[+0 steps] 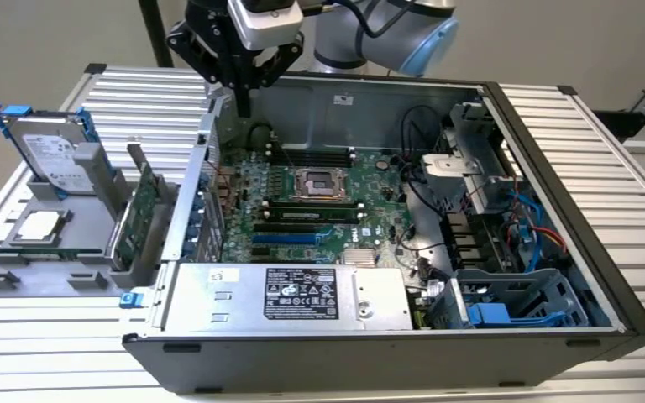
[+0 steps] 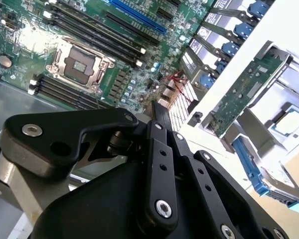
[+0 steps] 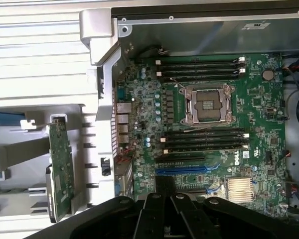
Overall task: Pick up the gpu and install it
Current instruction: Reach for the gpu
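Observation:
The gpu (image 1: 134,220) is a thin green card standing on edge in a slot of the grey holder (image 1: 43,269), just outside the case on the exterior view's left. Both wrist views show it too, the gpu (image 3: 60,167) beside the case wall and the gpu (image 2: 241,94) next to the blue latches. My gripper (image 1: 243,111) hangs above the back corner of the open computer case, over the motherboard's (image 1: 312,210) rear edge, well apart from the card. Its black fingers (image 2: 159,112) are shut together with nothing between them; its tip (image 3: 164,183) points down at the board.
A silver hard drive in a blue frame (image 1: 54,155) leans at the holder's far end, with a processor chip (image 1: 37,225) lying flat near it. Inside the case are the power supply (image 1: 300,294), cables (image 1: 423,168) and a blue drive cage (image 1: 513,302). The case wall (image 1: 194,193) stands between holder and motherboard.

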### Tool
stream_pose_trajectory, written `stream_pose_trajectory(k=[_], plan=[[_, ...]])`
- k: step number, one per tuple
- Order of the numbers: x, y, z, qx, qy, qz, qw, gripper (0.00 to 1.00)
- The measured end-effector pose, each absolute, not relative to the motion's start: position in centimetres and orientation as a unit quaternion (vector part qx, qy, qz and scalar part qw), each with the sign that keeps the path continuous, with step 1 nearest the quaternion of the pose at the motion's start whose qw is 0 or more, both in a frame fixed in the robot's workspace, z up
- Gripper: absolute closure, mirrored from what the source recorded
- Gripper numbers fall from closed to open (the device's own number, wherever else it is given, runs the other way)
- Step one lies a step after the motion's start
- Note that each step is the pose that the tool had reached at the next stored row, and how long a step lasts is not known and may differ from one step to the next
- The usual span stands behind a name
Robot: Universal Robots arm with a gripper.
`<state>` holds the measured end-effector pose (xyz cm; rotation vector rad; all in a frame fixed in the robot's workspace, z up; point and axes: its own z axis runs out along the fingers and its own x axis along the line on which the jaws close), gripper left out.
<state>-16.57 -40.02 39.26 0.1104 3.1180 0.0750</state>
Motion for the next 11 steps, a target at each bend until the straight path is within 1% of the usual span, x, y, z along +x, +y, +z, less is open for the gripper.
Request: stream_pose_trajectory(k=[11], plan=[[-17.04, -40.47, 39.26, 0.035, 0.999, 0.024, 0.01, 1.0]])
